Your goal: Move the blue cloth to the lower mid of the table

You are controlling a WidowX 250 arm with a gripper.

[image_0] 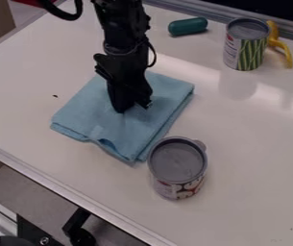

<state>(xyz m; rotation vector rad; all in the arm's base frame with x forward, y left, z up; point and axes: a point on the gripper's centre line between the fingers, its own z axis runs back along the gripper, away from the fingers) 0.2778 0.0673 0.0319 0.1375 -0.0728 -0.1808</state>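
One blue cloth, tool over it, can beside its edge

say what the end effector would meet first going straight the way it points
The blue cloth, directly beneath the end effector; they may already be touching, though depth is unclear.

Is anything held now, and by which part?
Can't be told: the gripper is down near the middle of the blue cloth, but whether it pinches any is unclear.

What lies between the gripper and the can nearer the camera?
In the camera view, part of the blue cloth lies between the gripper and that can.
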